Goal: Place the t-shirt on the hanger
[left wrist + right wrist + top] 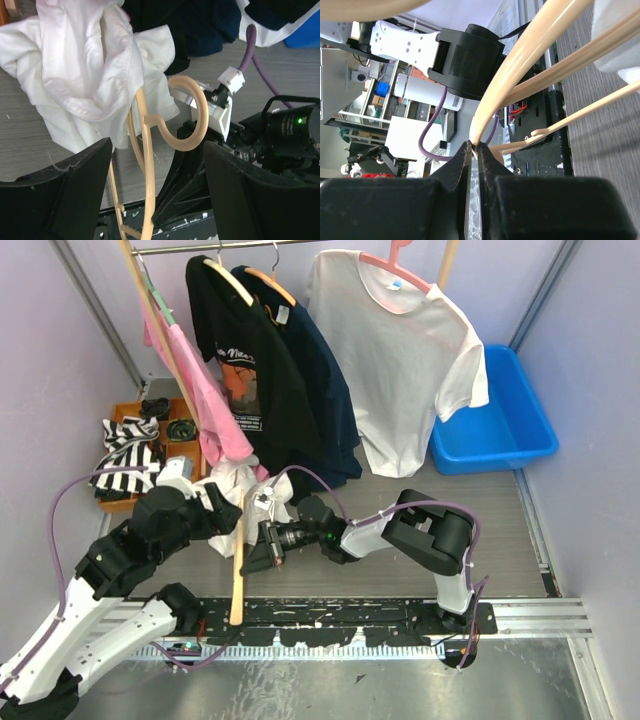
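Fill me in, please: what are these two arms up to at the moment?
The right hand is pinched shut on one arm of the beige hanger, holding it low over the table. The crumpled white t-shirt is bunched over part of the hanger beside its hook and is not yet spread on it. The left hand is open, facing the shirt and the hook, and grips nothing.
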Controlling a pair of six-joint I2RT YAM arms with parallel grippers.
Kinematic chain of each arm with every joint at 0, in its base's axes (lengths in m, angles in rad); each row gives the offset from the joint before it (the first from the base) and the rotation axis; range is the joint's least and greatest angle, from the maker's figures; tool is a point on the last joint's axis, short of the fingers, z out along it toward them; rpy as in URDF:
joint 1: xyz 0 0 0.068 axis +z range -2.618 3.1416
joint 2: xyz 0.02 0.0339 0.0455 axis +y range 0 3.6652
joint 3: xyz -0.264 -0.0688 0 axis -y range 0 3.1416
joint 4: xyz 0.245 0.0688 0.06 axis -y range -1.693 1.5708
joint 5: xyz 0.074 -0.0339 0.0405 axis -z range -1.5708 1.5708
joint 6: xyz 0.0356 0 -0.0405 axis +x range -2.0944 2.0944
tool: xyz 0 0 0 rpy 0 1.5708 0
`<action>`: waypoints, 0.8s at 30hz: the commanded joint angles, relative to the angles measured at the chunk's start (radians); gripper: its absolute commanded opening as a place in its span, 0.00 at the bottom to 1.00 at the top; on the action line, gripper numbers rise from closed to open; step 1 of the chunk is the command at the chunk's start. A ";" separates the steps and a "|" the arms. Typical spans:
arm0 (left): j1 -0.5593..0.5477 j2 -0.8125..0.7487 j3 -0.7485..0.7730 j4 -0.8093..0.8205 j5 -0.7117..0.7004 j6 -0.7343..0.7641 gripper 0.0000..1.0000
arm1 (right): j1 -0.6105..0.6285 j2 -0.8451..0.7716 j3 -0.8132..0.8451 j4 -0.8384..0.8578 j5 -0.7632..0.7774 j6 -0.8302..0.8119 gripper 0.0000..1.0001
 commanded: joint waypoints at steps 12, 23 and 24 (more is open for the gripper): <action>-0.002 0.021 0.038 -0.151 0.052 -0.001 0.75 | 0.005 -0.088 0.068 -0.116 -0.040 -0.093 0.01; -0.001 0.130 -0.058 -0.038 -0.034 -0.027 0.78 | 0.005 -0.120 0.090 -0.197 -0.057 -0.137 0.01; -0.002 0.137 -0.069 -0.024 -0.040 -0.027 0.78 | 0.005 -0.122 0.092 -0.199 -0.058 -0.140 0.01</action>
